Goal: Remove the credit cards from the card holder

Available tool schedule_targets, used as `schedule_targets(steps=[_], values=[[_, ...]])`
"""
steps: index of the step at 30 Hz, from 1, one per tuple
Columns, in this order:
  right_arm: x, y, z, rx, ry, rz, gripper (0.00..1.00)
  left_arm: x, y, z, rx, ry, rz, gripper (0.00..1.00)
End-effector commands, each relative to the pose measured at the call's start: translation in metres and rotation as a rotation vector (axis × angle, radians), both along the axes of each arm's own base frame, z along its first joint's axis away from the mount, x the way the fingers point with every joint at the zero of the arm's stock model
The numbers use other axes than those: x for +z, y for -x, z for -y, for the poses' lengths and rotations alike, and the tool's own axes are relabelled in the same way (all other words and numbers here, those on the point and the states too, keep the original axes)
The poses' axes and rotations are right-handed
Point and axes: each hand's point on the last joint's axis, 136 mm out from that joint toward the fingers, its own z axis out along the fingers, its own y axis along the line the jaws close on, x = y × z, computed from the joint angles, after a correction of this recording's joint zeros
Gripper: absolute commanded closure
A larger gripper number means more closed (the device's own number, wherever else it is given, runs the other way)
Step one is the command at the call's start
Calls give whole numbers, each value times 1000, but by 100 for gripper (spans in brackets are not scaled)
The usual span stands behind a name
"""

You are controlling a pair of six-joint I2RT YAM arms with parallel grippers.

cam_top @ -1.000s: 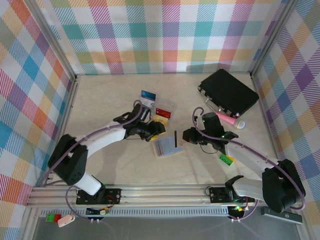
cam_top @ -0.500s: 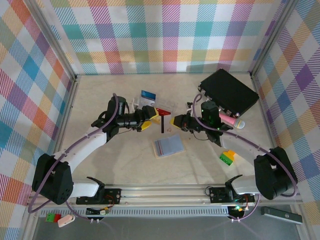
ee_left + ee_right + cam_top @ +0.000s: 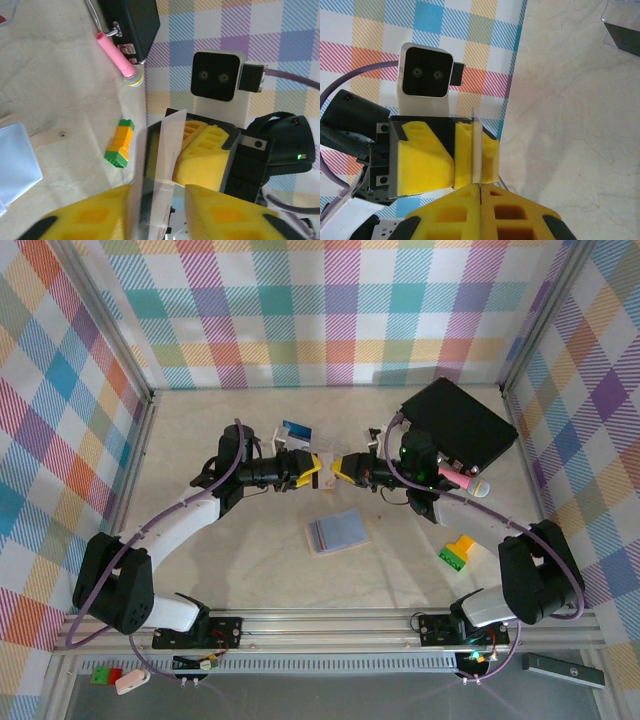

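Right gripper [image 3: 480,191] clamped on credit card [image 3: 476,150] mid-air | left gripper [image 3: 159,200] straddles it, grip unclear | card holder [image 3: 337,532] flat on table [image 3: 200,450], well apart | possibly emptied, can't confirm

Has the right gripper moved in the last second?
Yes. The right gripper, shut on a credit card, has gone from beside the card holder toward the back, closer to the black case, and now faces the left gripper.
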Motion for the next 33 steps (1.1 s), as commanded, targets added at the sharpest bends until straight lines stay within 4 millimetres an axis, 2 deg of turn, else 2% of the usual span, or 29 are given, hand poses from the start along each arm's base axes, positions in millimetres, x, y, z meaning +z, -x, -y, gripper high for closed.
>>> schedule_targets(steps=[1,5,8,11,14,20,26,27,28,31,33], values=[[22,-4,-2,21,-43,48,95,28,-8,4,-18,67,68,76],[25,-2,-1,13,-65,34,85,36,-15,7,-6,98,71,98],[25,2,1,-2,-84,8,73,39,-21,6,20,96,79,100],[28,8,0,-1,-94,-7,71,40,-29,4,57,87,81,100],[32,12,3,-19,-106,-9,72,39,-35,3,89,81,78,100],[43,11,7,-51,-121,16,84,36,-39,1,117,72,71,100],[41,4,5,-61,-66,33,93,34,-38,0,120,68,60,100],[40,2,4,-61,-58,38,94,33,-37,-1,123,67,59,98],[39,1,4,-63,-51,39,95,32,-37,-2,124,63,53,93],[33,-3,5,-75,3,44,99,24,-38,-11,158,25,33,71],[23,-6,7,-83,78,55,100,12,-39,-27,216,-42,10,53]])
